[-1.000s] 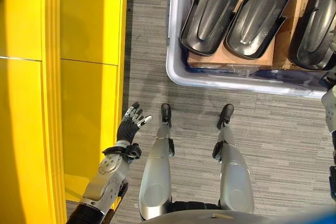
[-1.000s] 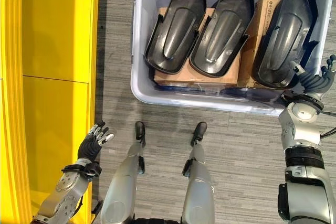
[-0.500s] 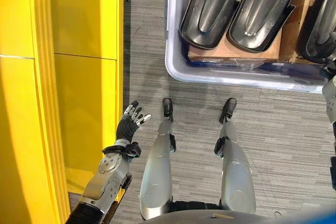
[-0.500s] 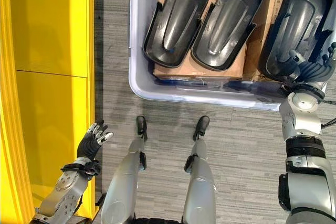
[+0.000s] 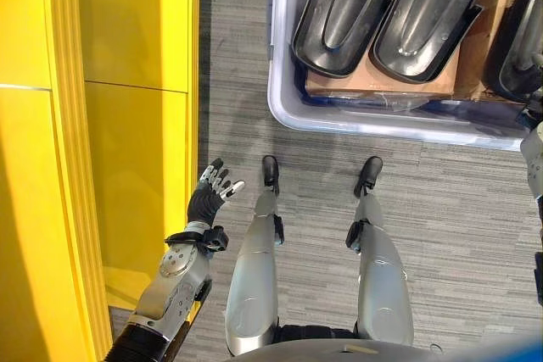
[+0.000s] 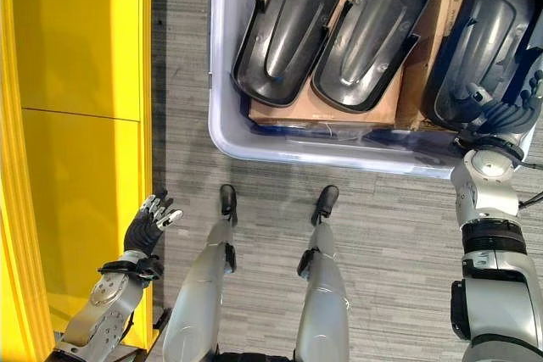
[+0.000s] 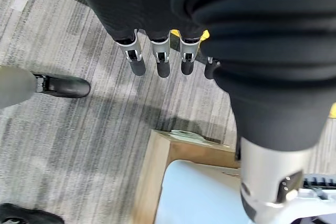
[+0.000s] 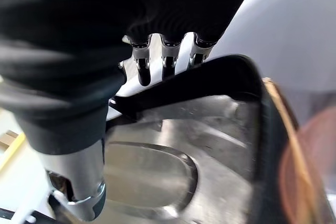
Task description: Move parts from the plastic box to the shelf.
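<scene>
1. The right hand point(image 6: 507, 112) sits at the near right corner of the plastic box point(image 6: 222, 116), at the near end of the rightmost black part point(image 6: 479, 40). In the right wrist view its fingers point(image 8: 169, 59) hang past that part's dark rim with the thumb on the other side; I cannot tell whether they clamp it or merely rest there.
2. Two more black parts point(image 6: 288, 27) lie tilted side by side in the box, further from the right hand towards the robot's left, resting on brown cardboard boxes point(image 6: 318, 108).
3. The left hand point(image 5: 209, 195) hangs over the floor with fingers spread apart and straight, holding nothing. The yellow shelf point(image 5: 127, 125) stands just beside it on its outer side, its vertical edge close to the fingers.
4. Between the left hand and the box's near wall lies an open strip of grey striped carpet point(image 5: 458, 209).
5. The left wrist view shows a pale wooden edge point(image 7: 157, 177) on the carpet beyond the fingertips point(image 7: 138, 67).
</scene>
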You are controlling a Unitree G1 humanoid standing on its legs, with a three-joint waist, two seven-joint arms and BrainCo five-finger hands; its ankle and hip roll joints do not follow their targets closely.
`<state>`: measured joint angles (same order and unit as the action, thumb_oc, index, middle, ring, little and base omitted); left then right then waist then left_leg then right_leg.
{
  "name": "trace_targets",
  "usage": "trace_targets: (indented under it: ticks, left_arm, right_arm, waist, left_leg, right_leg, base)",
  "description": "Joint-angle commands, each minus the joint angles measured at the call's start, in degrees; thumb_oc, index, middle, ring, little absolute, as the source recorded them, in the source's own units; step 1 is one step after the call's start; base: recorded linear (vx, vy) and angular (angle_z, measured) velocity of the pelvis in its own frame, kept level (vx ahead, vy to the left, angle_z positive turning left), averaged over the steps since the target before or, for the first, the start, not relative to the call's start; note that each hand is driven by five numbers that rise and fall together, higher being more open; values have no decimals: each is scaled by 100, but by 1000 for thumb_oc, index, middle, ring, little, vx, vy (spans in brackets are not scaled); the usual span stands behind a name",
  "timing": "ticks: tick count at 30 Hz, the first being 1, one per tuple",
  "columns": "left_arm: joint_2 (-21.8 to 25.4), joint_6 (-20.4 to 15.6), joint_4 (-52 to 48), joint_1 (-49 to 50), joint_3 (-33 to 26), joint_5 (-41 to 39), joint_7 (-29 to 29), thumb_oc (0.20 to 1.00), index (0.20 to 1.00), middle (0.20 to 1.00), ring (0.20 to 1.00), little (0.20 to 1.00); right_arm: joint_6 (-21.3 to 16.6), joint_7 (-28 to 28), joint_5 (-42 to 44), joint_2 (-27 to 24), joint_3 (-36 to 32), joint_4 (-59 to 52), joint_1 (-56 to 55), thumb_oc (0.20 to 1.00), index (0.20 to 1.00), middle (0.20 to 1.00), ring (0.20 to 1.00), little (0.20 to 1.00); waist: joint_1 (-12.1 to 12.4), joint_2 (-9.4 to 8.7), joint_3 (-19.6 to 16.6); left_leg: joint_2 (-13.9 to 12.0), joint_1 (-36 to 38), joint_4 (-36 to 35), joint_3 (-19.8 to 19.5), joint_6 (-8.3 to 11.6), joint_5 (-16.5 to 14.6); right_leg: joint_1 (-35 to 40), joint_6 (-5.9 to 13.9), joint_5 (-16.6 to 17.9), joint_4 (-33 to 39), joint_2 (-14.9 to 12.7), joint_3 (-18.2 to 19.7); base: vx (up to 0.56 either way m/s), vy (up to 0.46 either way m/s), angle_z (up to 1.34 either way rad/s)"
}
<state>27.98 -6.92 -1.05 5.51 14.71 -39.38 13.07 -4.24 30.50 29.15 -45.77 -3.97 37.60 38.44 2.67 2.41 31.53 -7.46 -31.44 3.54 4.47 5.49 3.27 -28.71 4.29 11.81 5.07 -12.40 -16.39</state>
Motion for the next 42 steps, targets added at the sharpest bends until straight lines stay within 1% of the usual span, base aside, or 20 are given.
trace_targets:
  ticks: [1,10,29,35,42]
  left_arm:
    - [184,-190,-312,118,199,-66,73,1000,1000,1000,1000,1000]
    - [213,-199,-326,90,220,-50,119,1000,1000,1000,1000,1000]
    - [299,-246,-347,88,224,-28,161,1000,1000,1000,1000,1000]
    - [349,-266,-375,176,193,-25,150,1000,1000,1000,1000,1000]
    - [359,-267,-397,217,154,-41,143,1000,1000,1000,1000,1000]
  right_arm:
    - [-305,213,98,-507,28,311,275,1000,1000,1000,1000,1000]
    - [-282,286,67,-497,-32,340,190,1000,1000,1000,1000,1000]
    - [-292,432,-2,-645,-135,341,98,1000,1000,1000,1000,1000]
    - [-278,388,-36,-743,-145,294,60,1000,1000,1000,1000,1000]
    - [-259,338,-103,-738,-115,156,-31,1000,1000,1000,1000,1000]
  waist:
    - [-99,127,-174]
    - [-140,153,-174]
    - [-211,203,-174]
    - [-219,259,-174]
    - [-229,315,-174]
  left_leg:
    - [-469,120,-23,-250,415,113]
    - [-492,60,-34,-197,441,121]
    - [-526,43,-73,-128,464,137]
    - [-530,40,-107,-89,479,163]
    - [-582,61,-177,-44,499,202]
  right_leg:
    - [-319,678,-974,-1534,-781,660]
    - [-438,669,-1023,-1609,-775,673]
    - [-639,673,-1106,-1777,-735,736]
    - [-762,663,-1162,-1908,-722,774]
    - [-956,645,-1228,-2085,-690,832]
  base:
    - [5,-16,9]
    - [1,-6,3]
    - [0,-1,0]
    - [0,0,0]
    - [3,-21,-4]
